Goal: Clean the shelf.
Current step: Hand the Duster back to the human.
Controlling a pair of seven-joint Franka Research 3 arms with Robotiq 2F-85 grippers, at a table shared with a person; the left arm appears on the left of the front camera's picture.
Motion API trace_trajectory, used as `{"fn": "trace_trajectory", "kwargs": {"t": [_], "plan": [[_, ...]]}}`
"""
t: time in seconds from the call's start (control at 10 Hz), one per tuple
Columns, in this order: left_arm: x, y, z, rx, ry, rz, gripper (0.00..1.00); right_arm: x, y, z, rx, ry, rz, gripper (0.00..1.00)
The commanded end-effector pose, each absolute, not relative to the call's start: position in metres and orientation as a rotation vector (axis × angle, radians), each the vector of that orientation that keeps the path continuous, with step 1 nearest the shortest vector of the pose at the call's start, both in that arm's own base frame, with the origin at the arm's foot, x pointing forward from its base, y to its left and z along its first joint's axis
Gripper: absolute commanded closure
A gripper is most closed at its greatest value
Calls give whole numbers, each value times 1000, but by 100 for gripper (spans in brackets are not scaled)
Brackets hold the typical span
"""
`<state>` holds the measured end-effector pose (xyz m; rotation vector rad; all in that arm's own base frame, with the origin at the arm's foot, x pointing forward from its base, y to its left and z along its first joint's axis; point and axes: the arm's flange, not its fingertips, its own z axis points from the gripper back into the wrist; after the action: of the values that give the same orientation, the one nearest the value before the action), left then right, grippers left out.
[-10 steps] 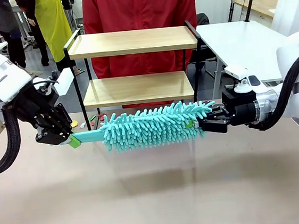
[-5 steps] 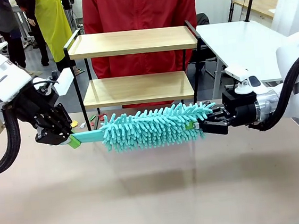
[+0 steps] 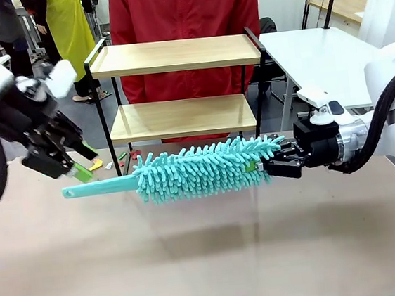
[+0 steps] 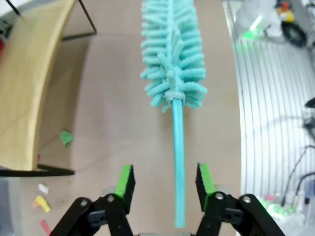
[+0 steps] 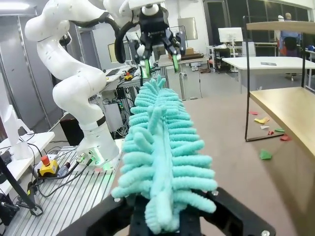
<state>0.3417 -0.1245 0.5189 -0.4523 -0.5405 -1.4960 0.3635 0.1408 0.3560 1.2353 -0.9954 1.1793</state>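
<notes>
**Handover done: duster now with right gripper only**

Tan table [image 3: 209, 260], lab behind, person in red at far side. Left gripper [image 3: 68, 161] has just let go of the teal duster [image 3: 200, 169]: jaws wide, pulled back up and away, handle tip now free just below and beside it. Right gripper [image 3: 273, 162] clamped on the duster's fluffy end, holding it level. Shelf [image 3: 177, 86] stands just beyond the duster, paper scraps [image 3: 124, 158] near its foot. Likely next: right arm sweeps the boards.

Shaggy teal chenille-cloth duster [image 3: 203, 168] on a smooth plastic handle, shelf [image 3: 178, 86] of pale matt wooden boards in thin black metal frame, table [image 3: 208, 253] top matt beige, smooth
</notes>
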Motion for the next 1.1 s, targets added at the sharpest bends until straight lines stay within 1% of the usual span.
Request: {"fn": "trace_trajectory", "kwargs": {"t": [0.0,0.2,0.5,0.8,0.9,1.0], "plan": [[341,-84,532,-576,-653,-1432,0,364,141,358,1234,-1001,1173,100],[339,-39,537,-648,-688,-1415,0,364,141,358,1234,-1001,1173,100],[334,38,528,-710,-770,-1323,0,364,141,358,1234,-1001,1173,100],[335,58,519,-724,-817,-1298,0,364,141,358,1234,-1001,1173,100],[326,61,521,-691,-774,-1290,0,364,141,358,1234,-1001,1173,100],[326,61,521,-691,-774,-1290,0,364,141,358,1234,-1001,1173,100]]}}
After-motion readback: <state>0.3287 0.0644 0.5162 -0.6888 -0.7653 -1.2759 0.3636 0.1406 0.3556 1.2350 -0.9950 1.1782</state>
